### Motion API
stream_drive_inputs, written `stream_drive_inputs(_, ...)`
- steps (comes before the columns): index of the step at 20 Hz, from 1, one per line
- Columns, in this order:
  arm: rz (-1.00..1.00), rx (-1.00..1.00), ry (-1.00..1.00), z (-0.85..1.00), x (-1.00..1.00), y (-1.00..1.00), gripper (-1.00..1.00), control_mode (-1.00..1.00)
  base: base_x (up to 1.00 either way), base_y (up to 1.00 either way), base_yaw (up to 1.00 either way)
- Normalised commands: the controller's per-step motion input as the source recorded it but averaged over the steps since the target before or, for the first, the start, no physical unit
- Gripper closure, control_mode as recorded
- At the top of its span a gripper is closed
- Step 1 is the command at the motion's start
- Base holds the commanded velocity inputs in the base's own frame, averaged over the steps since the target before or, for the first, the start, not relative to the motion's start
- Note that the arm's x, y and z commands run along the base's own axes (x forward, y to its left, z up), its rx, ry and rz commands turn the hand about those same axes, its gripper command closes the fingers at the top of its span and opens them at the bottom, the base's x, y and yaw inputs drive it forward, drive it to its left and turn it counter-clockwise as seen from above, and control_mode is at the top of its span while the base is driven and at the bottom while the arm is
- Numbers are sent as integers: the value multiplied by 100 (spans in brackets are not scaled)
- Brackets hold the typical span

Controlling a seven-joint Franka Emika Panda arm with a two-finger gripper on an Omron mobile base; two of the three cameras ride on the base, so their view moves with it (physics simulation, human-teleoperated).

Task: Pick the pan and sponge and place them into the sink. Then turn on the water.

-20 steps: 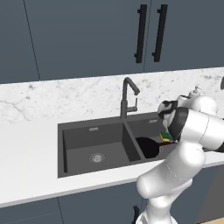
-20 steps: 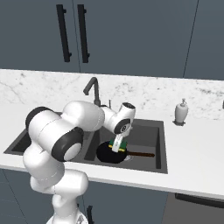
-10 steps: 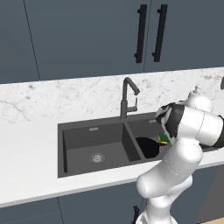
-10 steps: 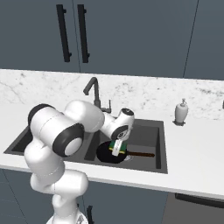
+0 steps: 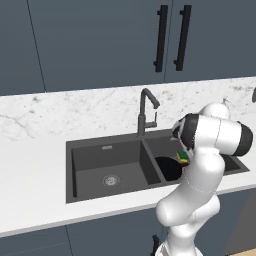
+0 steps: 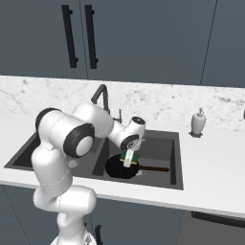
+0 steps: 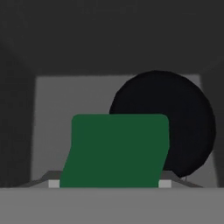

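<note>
Gripping the sponge (image 7: 116, 151), the gripper (image 6: 128, 159) hangs low over the right basin of the sink (image 5: 107, 145), its jaws partly closed on the block's two sides; in the hand view the sponge's green face lies between the finger tips and covers the lower middle of the picture. From the right base camera the sponge (image 6: 129, 157) shows as a small green and yellow block at the end of the hand, just above the pan (image 6: 120, 167). The left base camera catches a sliver of the sponge (image 5: 183, 158) beside the arm's dark wrist joint. Whether the sponge touches the pan cannot be told. The pan, round and black, lies on the floor of the right basin with its brownish handle (image 6: 154, 169) pointing toward the sink's right wall; in the hand view the pan (image 7: 183, 127) is a dark disc behind and to the right of the sponge. The left basin holds a round metal drain (image 5: 110, 180). A dark gooseneck faucet (image 5: 146, 112) rises behind the divider between the basins, with no stream at its spout. The sink is set into a white marbled counter (image 5: 35, 175), on which a white soap dispenser (image 6: 198, 122) stands to the right of the sink. Dark blue cabinet doors with long black handles (image 5: 161, 39) fill the wall above.
</note>
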Motion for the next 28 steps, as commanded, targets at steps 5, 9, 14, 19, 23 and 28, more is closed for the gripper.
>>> stream_drive_inputs(5, 8, 0, 0, -28, 8, 0, 100, -100, 0, 0, 0)
stream_drive_inputs(9, 10, 0, 0, -24, 16, 0, 100, -100, 0, 0, 0)
stream_drive_inputs(14, 11, 0, 0, -13, 25, 0, 100, -100, 0, 0, 0)
stream_drive_inputs(19, 12, 0, 0, -9, 42, 0, 100, -100, 0, 0, 0)
stream_drive_inputs(23, 11, 0, 0, -28, 29, 8, 100, -100, 0, 0, 0)
stream_drive_inputs(28, 10, 0, 0, -33, 26, 7, 100, -100, 0, 0, 0)
